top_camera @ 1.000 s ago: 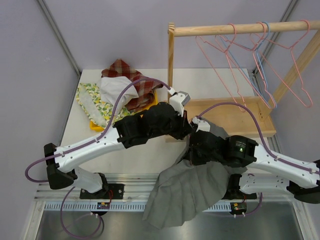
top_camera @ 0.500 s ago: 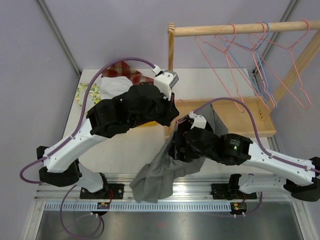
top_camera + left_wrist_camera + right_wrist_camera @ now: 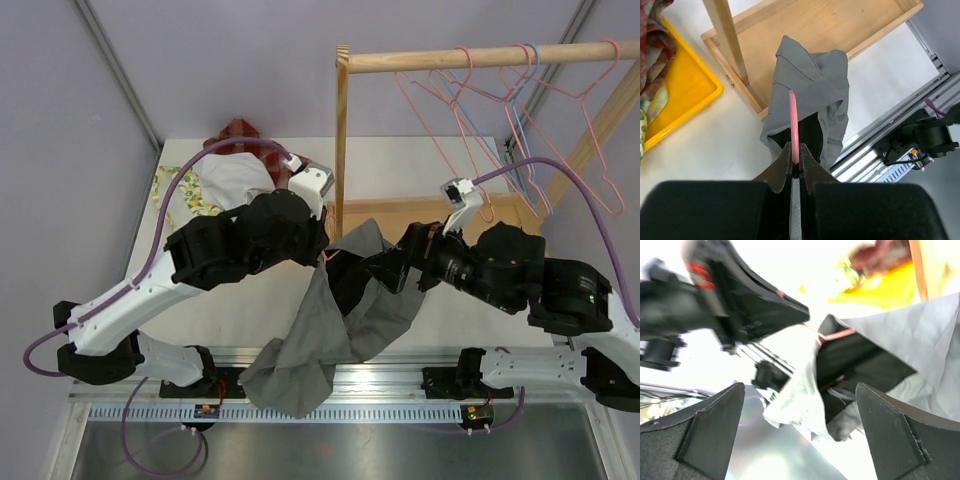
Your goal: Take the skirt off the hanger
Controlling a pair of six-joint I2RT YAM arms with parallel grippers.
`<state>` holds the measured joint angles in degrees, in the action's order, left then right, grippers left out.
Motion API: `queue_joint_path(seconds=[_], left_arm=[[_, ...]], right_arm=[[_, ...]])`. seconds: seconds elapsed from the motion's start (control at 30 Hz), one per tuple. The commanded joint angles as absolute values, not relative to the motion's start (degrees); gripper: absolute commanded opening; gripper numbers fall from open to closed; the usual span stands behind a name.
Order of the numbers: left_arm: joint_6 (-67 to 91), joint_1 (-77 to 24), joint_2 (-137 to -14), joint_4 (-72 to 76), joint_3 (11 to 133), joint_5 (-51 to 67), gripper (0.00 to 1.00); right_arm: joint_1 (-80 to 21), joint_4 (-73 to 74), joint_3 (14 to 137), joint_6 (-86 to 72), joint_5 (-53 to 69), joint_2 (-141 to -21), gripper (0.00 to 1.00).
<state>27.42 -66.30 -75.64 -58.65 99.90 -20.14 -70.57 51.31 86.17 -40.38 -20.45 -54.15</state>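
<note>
**Left wrist view: hanger pinched tight, skirt trailing from it**

Left wrist view has the left hand point(image 3: 795, 167) closed, its two fingertips pressed together on the pink wire of the hanger point(image 3: 793, 120). The wire runs straight out ahead of the fingertips and disappears into the bunched top of the grey skirt point(image 3: 812, 92). The skirt sits directly ahead of this hand and touches nothing of it except through the hanger. Its folds rise to a peak at the far end, and the dark inside shows just ahead of the tips. Beyond the skirt lies the wooden tray point(image 3: 815, 30), with the post point(image 3: 727, 37) standing at its corner. The yellow tray point(image 3: 682, 97) sits off to the hand's left on the tabletop point(image 3: 720, 145).

From the top external view, the skirt point(image 3: 320, 320) is a long, narrow drape. Its upper end is just beside the left hand point(image 3: 325, 252), and its long axis runs back toward the arm bases, slanting to the left. The lower end hangs past the tabletop's near edge over the rail point(image 3: 400, 412). The right hand point(image 3: 380, 270) is on the skirt's other side, level with its upper part.

In the right wrist view, the right hand point(image 3: 800, 390) has its fingers point(image 3: 710, 435) spread wide and grips nothing. The skirt point(image 3: 900, 340) lies ahead of them and toward the right-hand finger, with a short run of hanger point(image 3: 837, 334) at its edge. Whether either finger touches the fabric cannot be told.
</note>
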Motion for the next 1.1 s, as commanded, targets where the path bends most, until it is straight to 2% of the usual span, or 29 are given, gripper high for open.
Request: queue_joint_path(seconds=[0.0,0.17,0.27,0.57,0.73,0.9,1.0,1.03,1.07], left_arm=[[28.48,-65.83,-73.03,-56.24,102.73,-22.67,0.00],[28.91,-65.83,-79.08,-60.20,117.73,-25.48,0.00],[30.58,-65.83,-80.50,-58.46,120.58,-25.67,0.00],[35.24,-66.00,-77.79,-50.55,114.62,-22.67,0.00],[37.26,-66.18,-75.85,-47.99,108.47,-23.20,0.00],[37.62,-66.71,-75.50,-45.62,107.31,-23.20,0.00],[37.36,-66.71,-76.37,-45.62,108.63,-23.64,0.00],[37.44,-66.71,-76.99,-46.05,109.59,-23.82,0.00],[37.62,-66.62,-77.08,-46.05,109.95,-23.91,0.00]], right_arm=[[-71.02,49.57,88.59,-35.42,-20.64,-56.33,0.99],[-71.02,45.80,86.84,-34.98,-20.83,-60.11,0.99],[-71.02,40.97,85.17,-35.51,-20.92,-61.52,1.00],[-71.02,34.63,82.45,-36.03,-31.46,-60.65,0.84],[-71.02,32.96,81.74,-36.12,-34.27,-59.33,0.83],[-71.02,34.10,82.88,-35.95,-35.95,-60.55,0.82],[-71.02,35.68,83.67,-36.91,-36.38,-61.70,0.76],[-70.93,36.03,83.76,-37.26,-36.47,-61.79,0.69],[-71.01,36.56,83.67,-38.05,-37.00,-62.05,0.66]])
